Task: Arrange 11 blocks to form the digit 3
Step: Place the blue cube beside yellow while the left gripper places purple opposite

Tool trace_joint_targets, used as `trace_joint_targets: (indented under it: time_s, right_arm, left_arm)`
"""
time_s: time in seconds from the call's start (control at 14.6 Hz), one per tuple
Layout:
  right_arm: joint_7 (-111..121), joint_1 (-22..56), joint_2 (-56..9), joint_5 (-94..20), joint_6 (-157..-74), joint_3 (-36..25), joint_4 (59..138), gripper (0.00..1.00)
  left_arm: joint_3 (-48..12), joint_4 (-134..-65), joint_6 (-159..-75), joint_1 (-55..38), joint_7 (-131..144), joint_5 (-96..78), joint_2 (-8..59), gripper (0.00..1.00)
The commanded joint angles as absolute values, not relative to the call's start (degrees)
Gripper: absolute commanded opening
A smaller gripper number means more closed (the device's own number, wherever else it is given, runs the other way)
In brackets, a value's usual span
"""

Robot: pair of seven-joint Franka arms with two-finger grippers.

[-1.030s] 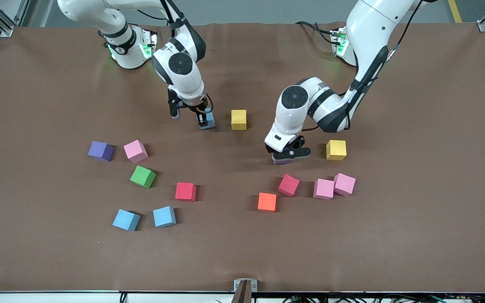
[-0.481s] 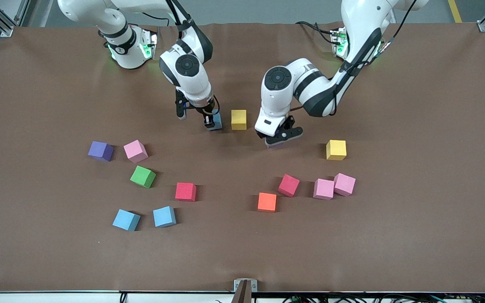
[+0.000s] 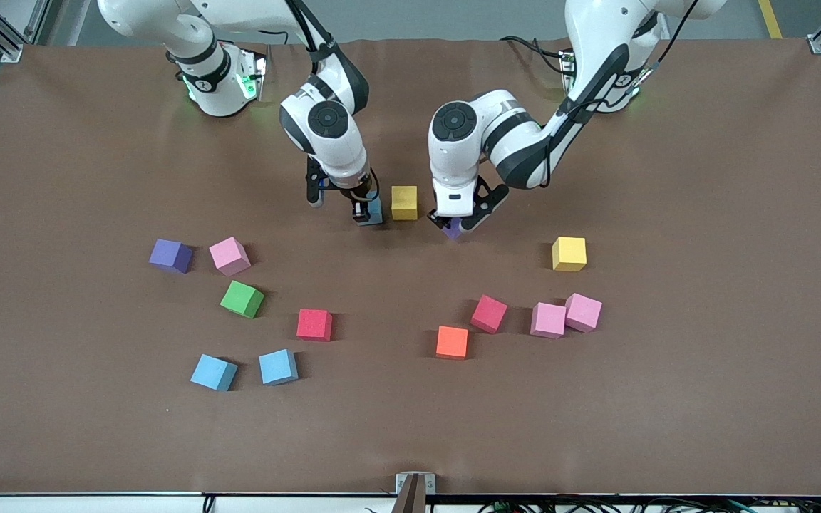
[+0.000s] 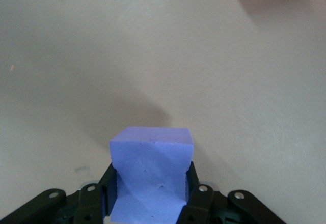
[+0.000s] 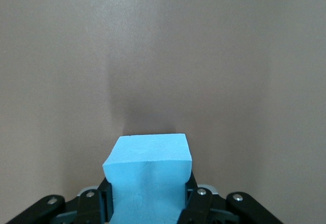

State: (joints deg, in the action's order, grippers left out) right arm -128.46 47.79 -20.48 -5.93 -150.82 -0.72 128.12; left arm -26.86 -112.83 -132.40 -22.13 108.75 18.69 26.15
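Two pincers grip blocks flanking yellow block [image 3: 404,202].

A light blue block [image 5: 147,175] sits at the lower middle of the frame, clamped between the two black fingers [image 5: 196,203] of the right claw [image 5: 147,203], whose dark linkage spreads along the bottom edge. The foam is pinched inward where the fingers press its sides. Above it, the brown surface [image 5: 163,46] fills the rest of the frame, with a soft dark shadow just over the block's top edge.
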Motion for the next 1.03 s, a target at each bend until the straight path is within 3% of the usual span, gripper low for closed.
trace_joint_targets:
  time_s: [0.0,0.96]
  right_arm:
    - [-130.1,49.0,-21.4,-6.6,-150.6,-1.0,127.4,0.0]
    - [-132.4,50.5,-22.2,-6.6,-150.6,-1.0,126.9,0.0]
  left_arm:
    - [-26.8,-112.7,-131.7,-22.3,116.8,17.9,26.5,0.47]
    - [-26.7,-112.1,-131.7,-25.1,145.0,18.1,29.4,0.47]
